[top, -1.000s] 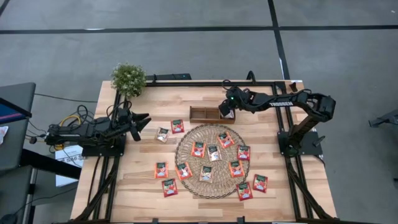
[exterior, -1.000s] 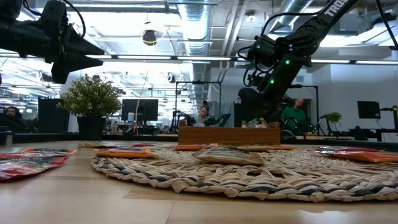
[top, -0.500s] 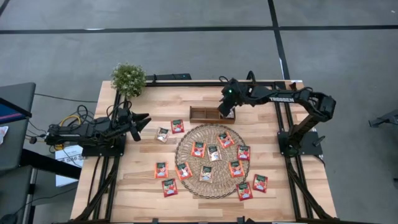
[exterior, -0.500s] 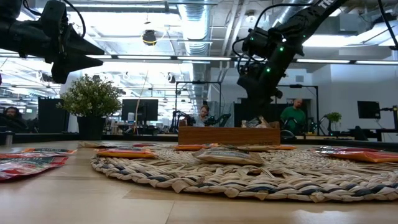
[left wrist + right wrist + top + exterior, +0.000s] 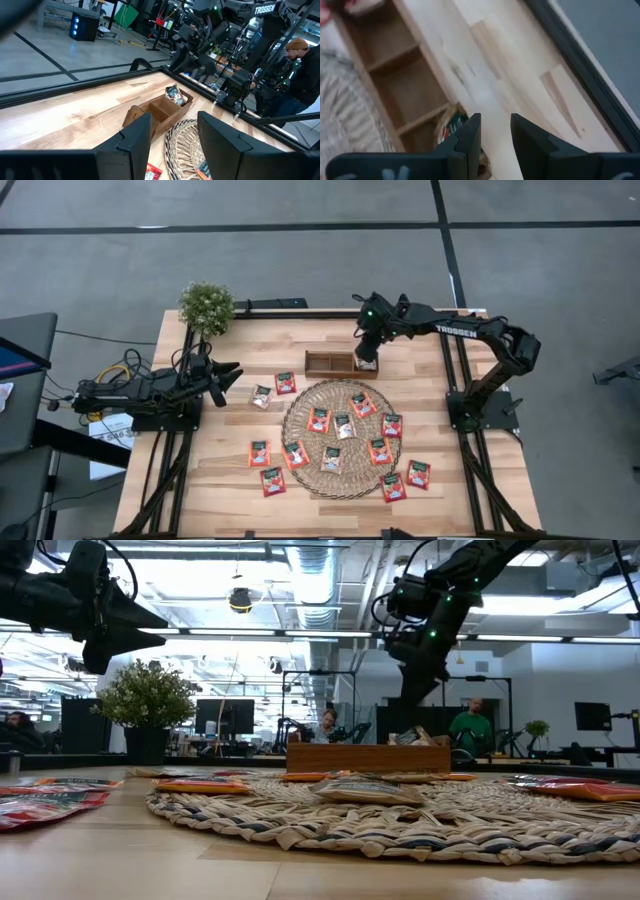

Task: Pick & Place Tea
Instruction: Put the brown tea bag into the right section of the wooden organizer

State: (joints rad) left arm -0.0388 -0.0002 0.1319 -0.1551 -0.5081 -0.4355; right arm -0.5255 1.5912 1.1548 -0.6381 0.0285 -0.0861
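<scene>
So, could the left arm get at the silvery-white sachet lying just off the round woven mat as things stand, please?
Probably yes: the silvery-white sachet lies alone on bare wood beside the left gripper, whose jaws are open, with nothing between them.

We're in a robotics lab set inside a big open-plan office. Overhead run exposed ducts (image 5: 318,580) and strip lights, and beyond the table (image 5: 300,490) sit rows of monitors (image 5: 222,716) with people (image 5: 470,726) at desks. The floor (image 5: 300,260) is smooth grey concrete marked with dark tape. More arm rigs (image 5: 240,85) on black frames stand nearby (one person in a cap beside them), and a potted plant (image 5: 206,306) dresses the wooden bench.
</scene>
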